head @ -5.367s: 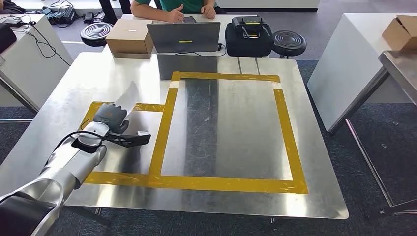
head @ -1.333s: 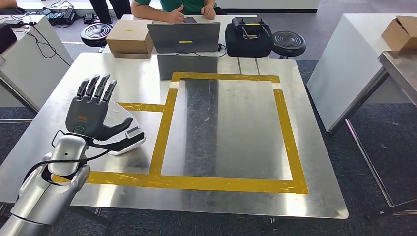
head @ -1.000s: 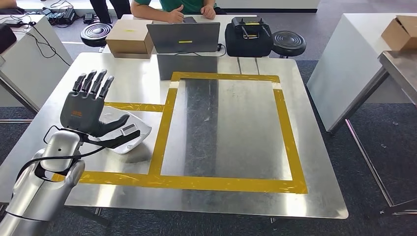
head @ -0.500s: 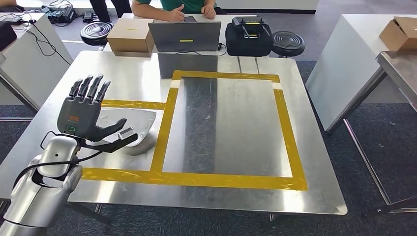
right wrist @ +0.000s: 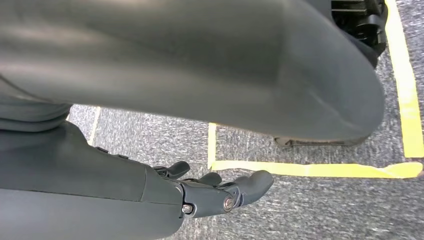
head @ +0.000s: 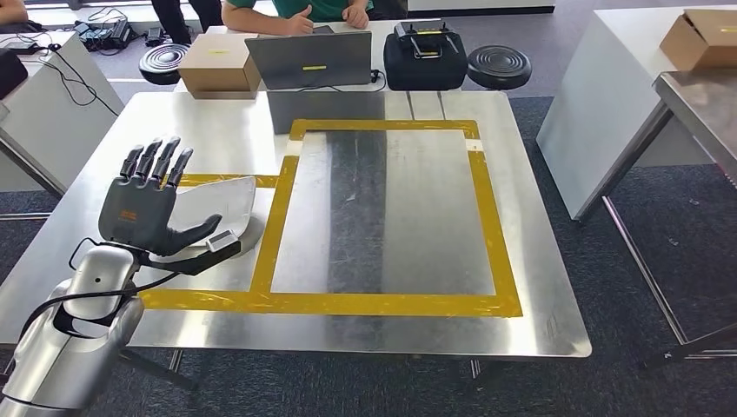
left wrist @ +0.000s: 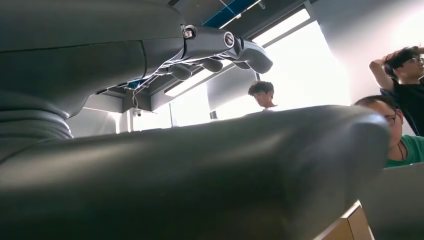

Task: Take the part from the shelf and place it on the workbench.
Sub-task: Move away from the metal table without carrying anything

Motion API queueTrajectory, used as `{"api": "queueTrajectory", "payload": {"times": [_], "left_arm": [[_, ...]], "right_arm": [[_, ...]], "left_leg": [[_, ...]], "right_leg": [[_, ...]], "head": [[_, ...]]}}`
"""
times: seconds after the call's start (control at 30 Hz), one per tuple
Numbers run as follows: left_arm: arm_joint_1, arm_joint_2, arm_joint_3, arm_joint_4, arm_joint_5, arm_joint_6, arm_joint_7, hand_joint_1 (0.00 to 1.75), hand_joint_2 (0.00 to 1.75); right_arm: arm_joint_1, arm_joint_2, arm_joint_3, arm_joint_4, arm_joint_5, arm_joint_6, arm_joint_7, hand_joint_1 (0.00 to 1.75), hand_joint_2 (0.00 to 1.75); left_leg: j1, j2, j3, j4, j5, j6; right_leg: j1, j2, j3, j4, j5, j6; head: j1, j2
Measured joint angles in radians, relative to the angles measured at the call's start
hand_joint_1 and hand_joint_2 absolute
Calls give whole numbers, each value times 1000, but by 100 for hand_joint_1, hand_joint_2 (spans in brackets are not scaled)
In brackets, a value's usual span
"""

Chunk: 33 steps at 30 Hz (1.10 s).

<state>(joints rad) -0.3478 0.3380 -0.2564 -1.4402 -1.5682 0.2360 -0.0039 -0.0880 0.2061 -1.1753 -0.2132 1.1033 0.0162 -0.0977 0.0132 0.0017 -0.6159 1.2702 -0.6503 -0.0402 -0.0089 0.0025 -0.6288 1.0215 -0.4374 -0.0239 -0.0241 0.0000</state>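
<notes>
The part (head: 224,202), a pale flat curved plate, lies on the steel workbench (head: 391,217) inside the small yellow-taped box at the left. My left hand (head: 146,201) hovers just above its near edge, palm turned away, fingers (head: 156,161) spread upward, holding nothing. The thumb reaches toward the part without touching it. In the left wrist view the left hand (left wrist: 190,165) is seen close up, its fingers (left wrist: 220,50) stretched out. My right hand (right wrist: 210,192) hangs over grey carpet with loosely extended fingers and nothing in it.
A large yellow tape rectangle (head: 382,304) marks the bench's middle. At the far edge stand a laptop (head: 308,61), a cardboard box (head: 219,68) and a black case (head: 421,59), with a seated person (head: 295,13) behind. Another table (head: 608,87) stands at the right.
My left hand has let go of the part, lifted and spread its fingers. The part now lies on the bench. The camera has shifted a little.
</notes>
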Motion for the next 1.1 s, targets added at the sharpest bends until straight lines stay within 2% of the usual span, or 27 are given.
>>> {"api": "queueTrajectory", "payload": {"times": [0.03, 0.1, 0.13, 0.17, 0.27, 0.3, 0.33, 0.4, 0.43, 0.47, 0.5, 0.53, 0.57, 0.6, 0.63, 0.67, 0.73, 0.8, 0.87, 0.93, 0.97, 1.0, 1.03, 1.1], "left_arm": [[0, 0, 0, 0, 0, 0, 0, 0, 0], [1, 0, 0, -1, 0, 0, 1, 0, 0], [2, 0, 0, -2, 0, 0, 0, 0, 0], [3, 1, 0, -2, 0, 0, -1, 0, 0], [5, 2, 1, -3, 0, 0, -8, 0, 0], [4, 2, 2, -3, 0, 0, -11, 0, 0], [4, 2, 2, -4, 0, 0, -13, 0, 0], [5, 1, 2, -5, 0, 0, -16, 0, 0], [8, 1, 2, -5, 0, 0, -16, 0, 0], [11, 1, 2, -5, 0, 0, -17, 0, 0], [14, 1, 3, -6, 0, 0, -16, 0, 0], [16, 1, 3, -6, 0, 0, -16, 0, 0], [18, 1, 4, -7, 0, 0, -15, 0, 0], [18, 1, 5, -8, 0, 0, -14, 0, 0], [18, 1, 6, -9, 0, 0, -14, 0, 0], [19, 1, 7, -9, 0, 0, -13, 0, 0], [20, 1, 8, -10, 0, 0, -13, 0, 0], [22, 3, 9, -13, 0, 0, -11, 0, 0], [22, 5, 10, -16, 0, -1, -7, 0, 0], [25, 6, 10, -16, 0, -3, -3, 0, 0], [28, 6, 9, -16, 0, -4, -1, 0, 0], [30, 6, 9, -16, 0, -5, 0, 0, 0], [32, 6, 9, -16, 0, -6, 1, 0, 0], [33, 7, 9, -18, 0, -7, 5, 0, 0]], "right_arm": [[0, 0, 0, 0, 0, 0, 0, 0, 0], [0, 0, 0, 0, 1, 0, -1, 0, 0], [0, -1, 0, 0, 1, 0, -1, 0, 0], [-1, -1, 0, -1, 1, 0, -1, 0, 0], [0, -1, 0, -1, 1, 0, -1, 0, 0], [0, -1, 0, -1, 2, 0, -1, 0, 0], [0, -1, 0, -1, 2, 0, -1, 0, 0], [0, -1, 0, -1, 2, 2, -1, 0, 0], [0, -1, 0, -1, 3, 2, -1, 0, 0], [0, -1, 0, -1, 3, 2, -1, 0, 0], [0, -1, 0, -1, 3, 2, -1, 0, 0], [0, -1, 0, -1, 3, 2, -1, 0, 0], [0, -1, 0, -1, 3, 2, -1, 0, 0], [-1, -3, 0, -1, 3, 2, -1, 0, 0], [-2, -4, 0, -1, 3, 4, -1, 0, 0], [-3, -5, 0, -1, 4, 6, -1, 0, 0], [-3, -5, 0, -2, 4, 11, -1, 0, 0], [-3, -5, 0, -2, 4, 8, -1, 0, 0], [-4, -4, 0, -2, 4, 3, -2, 0, 0], [-4, -4, 0, -2, 4, 1, -1, 0, 0], [-4, -4, 0, -2, 5, 1, -1, 0, 0], [-3, -4, 0, -2, 6, 0, -1, 0, 0], [-3, -4, 0, -2, 6, 0, -1, 0, 0], [-4, -4, 0, -2, 7, 0, -1, 0, 0]], "left_leg": [[4, 0, 31, -50, 30, -3], [7, -2, 108, -185, 79, -5], [7, -4, 129, -229, 92, -2], [5, -7, 136, -249, 93, 4], [2, -9, 117, -247, 105, 34], [2, -8, 111, -248, 113, 44], [3, -6, 103, -249, 122, 53], [1, -5, 84, -248, 138, 61], [-2, -5, 74, -246, 145, 63], [-5, -4, 65, -245, 150, 63], [-8, -4, 58, -243, 155, 64], [-11, -4, 53, -242, 158, 64], [-14, -4, 50, -242, 161, 64], [-16, -3, 48, -241, 163, 63], [-17, -2, 47, -241, 166, 60], [-16, -1, 46, -241, 169, 56], [-14, 0, 43, -244, 177, 44], [-14, 0, 37, -237, 170, 33], [-12, -1, 10, -172, 118, 22], [-6, -1, -33, -57, 51, 10], [-2, -1, -46, -16, 34, 4], [2, -1, -44, -5, 35, 0], [5, -1, -24, -30, 53, -5], [11, -1, 47, -149, 99, -11]], "right_leg": [[-2, 0, -7, 2, 5, 4], [-4, 1, -19, 8, 14, 15], [-3, 1, -23, 11, 19, 22], [-2, 2, -25, 12, 24, 29], [-3, 2, -32, 11, 36, 49], [-4, 2, -40, 26, 22, 54], [-5, 2, -56, 62, -8, 58], [-5, 1, -104, 189, -95, 63], [-4, 1, -125, 252, -128, 63], [-3, 1, -131, 291, -144, 62], [-1, 1, -117, 290, -142, 58], [2, 1, -82, 247, -123, 51], [8, 2, -31, 176, -98, 41], [13, 1, 17, 102, -80, 28], [18, -1, 51, 45, -67, 19], [23, -3, 69, 12, -61, 12], [26, -5, 69, -2, -52, 6], [21, -7, 67, -16, -36, 0], [12, -9, 61, -29, -20, -5], [10, -10, 48, -28, -11, -6], [9, -10, 40, -25, -7, -4], [7, -10, 31, -21, -3, -1], [5, -10, 22, -16, 0, 2], [0, -9, 6, -2, 5, 12]], "head": [[-1, 0], [-2, 0], [-2, 0], [-3, 0], [-1, 0], [0, 0], [2, 0], [6, 0], [7, 0], [8, 0], [8, 0], [9, 0], [10, 0], [9, 0], [9, 0], [9, 0], [10, 0], [11, 0], [7, 0], [4, 0], [3, 0], [3, 0], [3, 0], [2, 0]]}}
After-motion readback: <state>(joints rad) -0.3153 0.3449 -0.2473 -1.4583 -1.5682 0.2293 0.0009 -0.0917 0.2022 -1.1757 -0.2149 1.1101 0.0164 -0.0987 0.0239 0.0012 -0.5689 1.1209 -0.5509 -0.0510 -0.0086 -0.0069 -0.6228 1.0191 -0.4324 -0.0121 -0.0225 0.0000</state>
